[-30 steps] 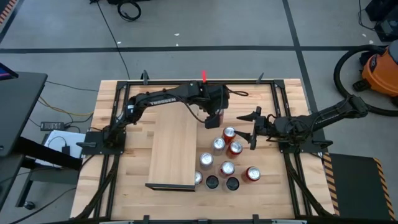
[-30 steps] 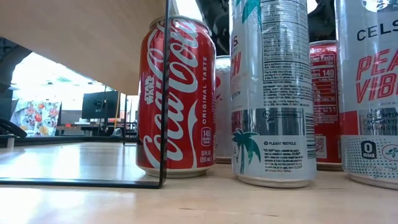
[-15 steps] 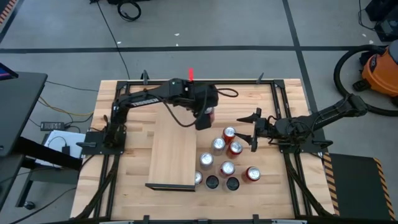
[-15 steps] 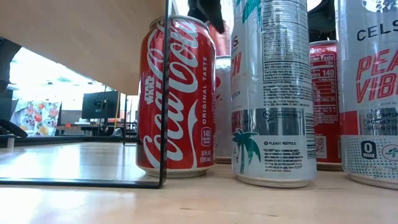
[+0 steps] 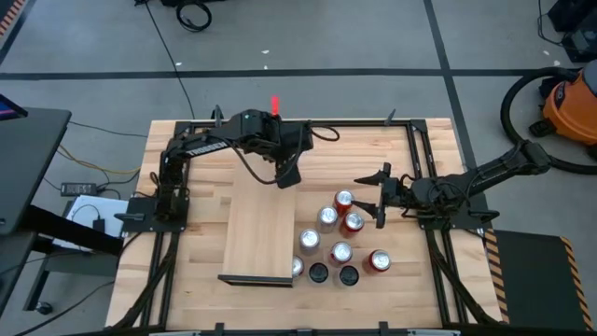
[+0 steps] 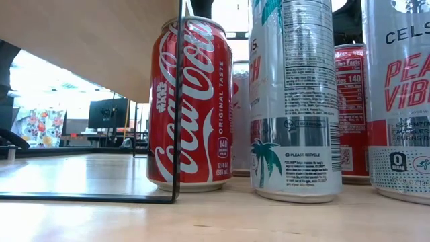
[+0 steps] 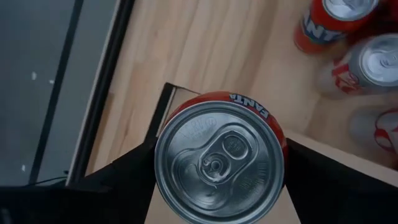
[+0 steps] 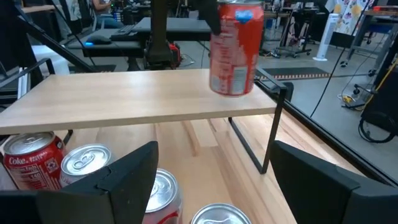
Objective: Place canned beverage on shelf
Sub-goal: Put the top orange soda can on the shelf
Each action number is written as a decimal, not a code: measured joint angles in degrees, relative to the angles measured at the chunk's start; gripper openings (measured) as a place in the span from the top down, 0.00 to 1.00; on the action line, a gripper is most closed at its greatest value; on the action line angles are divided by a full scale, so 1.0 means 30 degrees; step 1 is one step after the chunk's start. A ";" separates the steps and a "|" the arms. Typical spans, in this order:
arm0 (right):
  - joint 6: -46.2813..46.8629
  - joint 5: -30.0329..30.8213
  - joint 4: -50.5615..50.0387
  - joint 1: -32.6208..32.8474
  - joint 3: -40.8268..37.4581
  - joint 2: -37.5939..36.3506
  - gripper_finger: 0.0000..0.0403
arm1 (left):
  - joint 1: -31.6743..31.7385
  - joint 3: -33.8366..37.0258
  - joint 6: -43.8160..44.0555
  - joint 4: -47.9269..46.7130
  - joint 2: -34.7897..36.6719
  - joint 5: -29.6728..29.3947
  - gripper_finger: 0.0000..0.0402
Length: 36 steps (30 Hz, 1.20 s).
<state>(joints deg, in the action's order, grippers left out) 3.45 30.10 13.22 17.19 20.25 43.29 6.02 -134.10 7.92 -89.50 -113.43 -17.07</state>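
An orange Fanta can point(image 7: 221, 163) hangs over the far right end of the shelf point(image 5: 261, 229), a long pale board on black wire legs. My left gripper point(image 5: 287, 175) is shut on it. The right wrist view shows the can point(image 8: 236, 48) just above the board point(image 8: 137, 99), slightly tilted. My right gripper point(image 5: 381, 198) waits open at the table's right, facing the shelf, with nothing between its fingers point(image 8: 124, 174). My left gripper pinches the can between its two fingers point(image 7: 124, 180), one on each side of the wall point(image 7: 283, 134) close below the top rim. The fingers come steeply from above. The can hangs below them, top up, a little tilted, clear of the table.
Several cans point(image 5: 336, 233) stand in a cluster on the table right of the shelf; a red Coca-Cola can point(image 6: 191, 101) and tall silver cans point(image 6: 292, 101) fill the low view beside the shelf's wire leg point(image 6: 179, 101). A black frame point(image 5: 410, 140) borders the table.
My left gripper has risen and gone toward the table's left edge, away from the can cluster, while its wrist rolled. It has carried the orange can from beside the shelf to above the shelf's far right end. The can stays in the hold.
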 joint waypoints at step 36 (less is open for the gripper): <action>0.0295 0.0461 0.0866 0.0787 0.0000 0.0231 0.21 | 0.3407 1.3872 0.1460 0.4213 0.9790 0.1439 0.14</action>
<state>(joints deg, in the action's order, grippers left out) 4.34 31.48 15.82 19.55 20.25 43.98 16.24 -92.49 12.30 -76.86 -84.07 -12.75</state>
